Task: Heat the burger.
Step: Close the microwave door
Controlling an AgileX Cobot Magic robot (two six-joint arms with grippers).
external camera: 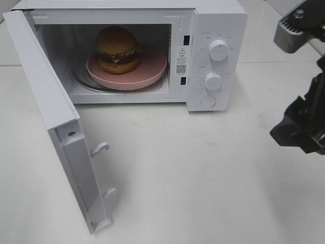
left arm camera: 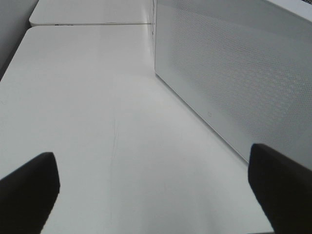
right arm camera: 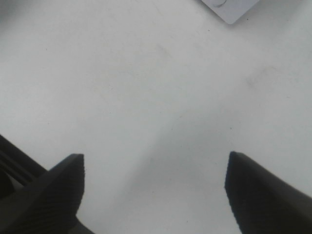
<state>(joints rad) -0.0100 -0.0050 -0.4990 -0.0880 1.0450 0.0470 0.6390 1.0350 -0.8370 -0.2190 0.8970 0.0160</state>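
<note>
The burger sits on a round pink plate inside the white microwave, whose door stands wide open toward the front left. My left gripper is open and empty, high over the table beside the outer face of the door; it is out of the exterior high view. My right gripper is open and empty above bare table to the right of the microwave. The right arm shows at the right edge of the exterior high view.
The microwave's panel has two knobs and a round button. The door's latch hooks stick out from its inner edge. A white corner of the microwave shows in the right wrist view. The white table lies in front.
</note>
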